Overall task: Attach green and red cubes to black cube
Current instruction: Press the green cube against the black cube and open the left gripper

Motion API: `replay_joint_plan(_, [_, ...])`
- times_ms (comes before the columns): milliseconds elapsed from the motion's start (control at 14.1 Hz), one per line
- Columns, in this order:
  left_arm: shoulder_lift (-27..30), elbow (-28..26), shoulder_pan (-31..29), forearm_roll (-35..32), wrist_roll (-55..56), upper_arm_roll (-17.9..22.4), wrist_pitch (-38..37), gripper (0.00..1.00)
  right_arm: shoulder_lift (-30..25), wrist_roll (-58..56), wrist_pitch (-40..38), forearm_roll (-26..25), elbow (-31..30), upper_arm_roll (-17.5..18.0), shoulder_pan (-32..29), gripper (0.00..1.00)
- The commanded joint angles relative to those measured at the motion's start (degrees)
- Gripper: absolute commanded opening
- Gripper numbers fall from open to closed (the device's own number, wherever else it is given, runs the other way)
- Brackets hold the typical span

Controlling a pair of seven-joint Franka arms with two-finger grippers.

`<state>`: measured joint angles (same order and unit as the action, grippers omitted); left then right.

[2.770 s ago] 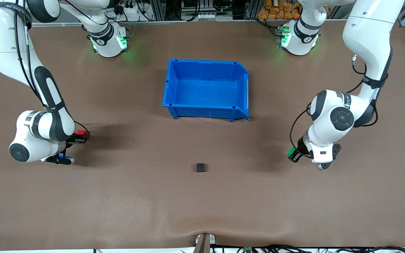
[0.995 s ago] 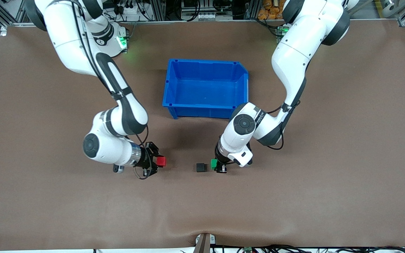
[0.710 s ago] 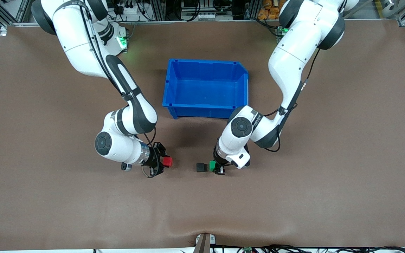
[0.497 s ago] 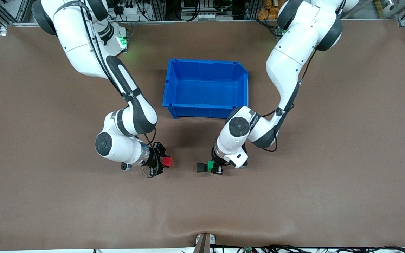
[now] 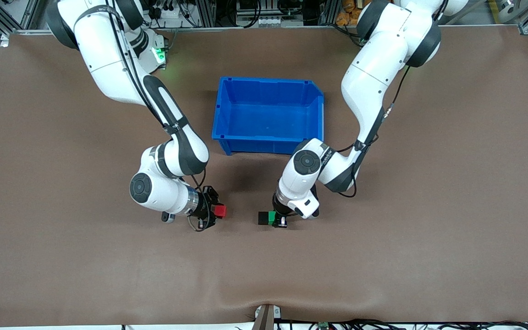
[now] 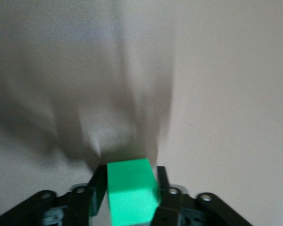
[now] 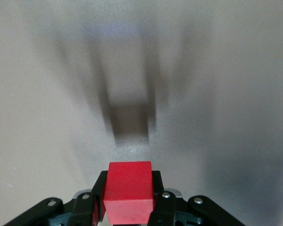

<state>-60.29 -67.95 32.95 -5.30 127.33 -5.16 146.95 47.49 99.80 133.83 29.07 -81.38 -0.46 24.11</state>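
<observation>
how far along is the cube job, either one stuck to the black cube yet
Partly. The left claw is opening around the green cube, which sits right against the black cube; whether they are truly joined I cannot tell. The right claw holds the red cube with a clear gap of table before the black cube. Left: bring the red cube in and release it.

No readable text (anywhere visible).
</observation>
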Motion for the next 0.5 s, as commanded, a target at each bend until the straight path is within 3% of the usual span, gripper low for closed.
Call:
replay_joint_plan(0, [-1.33,2.12,1.42,0.38,-1.11,1.38,0.79,1.0,1.11,1.1,0.38,1.08,1.31,-0.42,0.76,0.0])
replay_joint_plan(284, [2.78,1.15,1.33,-1.81,-3.5,1.39,-1.65,1.0,2.78,5.39,4.15,1.08,3.49,-0.42,2.95,0.0])
replay_joint_plan(426, [6.91,0.97,1.24,-2.52,-3.5,1.56,-10.06,1.0,4.8,8.82,4.33,0.99,7.18,-0.42,3.92,0.0])
